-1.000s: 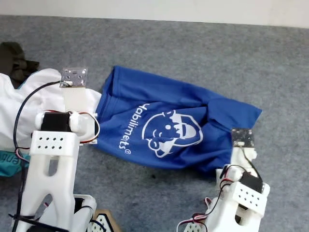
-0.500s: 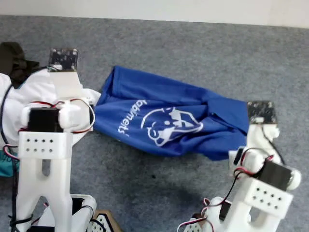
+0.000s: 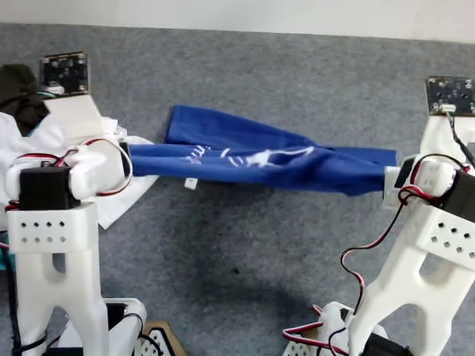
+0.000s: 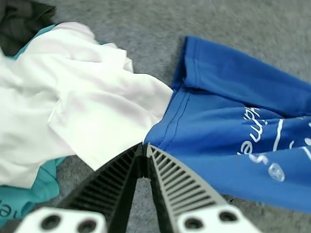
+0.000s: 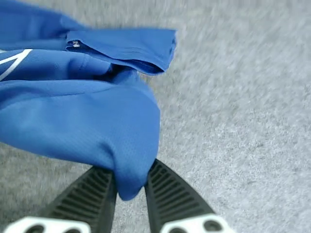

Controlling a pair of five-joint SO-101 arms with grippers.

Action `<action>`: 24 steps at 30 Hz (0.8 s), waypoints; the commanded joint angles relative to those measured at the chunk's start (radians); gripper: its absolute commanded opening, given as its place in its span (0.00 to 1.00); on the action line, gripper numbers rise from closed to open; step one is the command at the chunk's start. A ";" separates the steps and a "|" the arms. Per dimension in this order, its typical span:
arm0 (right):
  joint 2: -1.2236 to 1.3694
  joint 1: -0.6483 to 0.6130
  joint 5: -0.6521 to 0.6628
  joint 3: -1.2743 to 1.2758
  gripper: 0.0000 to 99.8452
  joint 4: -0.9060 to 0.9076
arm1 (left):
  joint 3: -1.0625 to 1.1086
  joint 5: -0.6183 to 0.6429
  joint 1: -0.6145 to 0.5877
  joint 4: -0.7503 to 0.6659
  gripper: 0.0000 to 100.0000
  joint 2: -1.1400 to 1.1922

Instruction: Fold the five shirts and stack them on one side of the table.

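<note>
Grey counter (image 3: 245, 67) runs under both my arms, and the blue shirt (image 3: 260, 159) hangs between them as a narrow, stretched band. A second ago it lay spread flat with its print facing up. Since then I have raised both ends and drawn them apart, so the cloth has doubled over lengthwise, with its far edge apparently resting on the counter.

My left tool (image 4: 145, 148) is pinched closed on the hem corner, just beside the white shirt (image 4: 73, 111). That one lies over a teal shirt (image 4: 34, 187), with a dark shirt (image 3: 18, 89) beyond. My right tool (image 5: 131, 174) is clamped on the blue shirt's other end.

I judge the first fold is under way, and the band next needs laying down flat. The heap looks unfolded, so most of the task remains.
</note>
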 commanded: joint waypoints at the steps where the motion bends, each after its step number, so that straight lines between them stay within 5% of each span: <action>1: 0.010 -0.001 -0.051 -0.058 0.01 0.016 | -0.044 0.046 -0.024 -0.044 0.01 -0.012; 14: 0.015 -0.119 -0.132 -0.354 0.01 -0.004 | -0.042 0.215 -0.039 -0.255 0.01 -0.013; 24: 0.015 -0.130 -0.187 -0.208 0.01 -0.352 | -0.021 0.218 -0.039 -0.508 0.01 -0.012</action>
